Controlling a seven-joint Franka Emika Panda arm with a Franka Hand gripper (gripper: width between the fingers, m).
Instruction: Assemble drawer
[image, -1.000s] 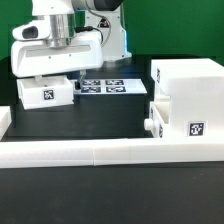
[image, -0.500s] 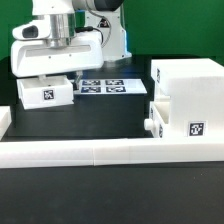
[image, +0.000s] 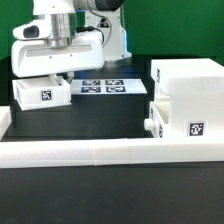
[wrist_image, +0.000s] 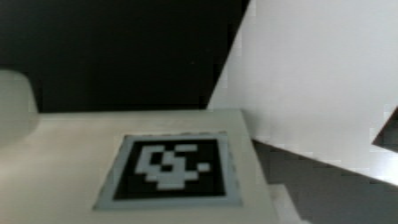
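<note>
A small white open-topped tray (image: 43, 93) with a square tag stands at the exterior view's left. My gripper (image: 61, 77) reaches down onto its right wall and seems shut on it, though the fingertips are hidden by the tray. The wrist view shows this tray's tagged face (wrist_image: 173, 170) very close, and no fingers show there. The large cubic case (image: 190, 75) stands at the exterior view's right. A second tray (image: 178, 120) with a knob (image: 150, 125) sits in the case's lower left side.
A long low white rail (image: 100, 152) runs across the front, with a raised end at the exterior view's left. The marker board (image: 101, 87) lies flat behind the middle. The arm's white base (image: 105, 35) stands at the back.
The left tray has shifted slightly toward the exterior view's left with my gripper on it. The case and second tray have not moved.
</note>
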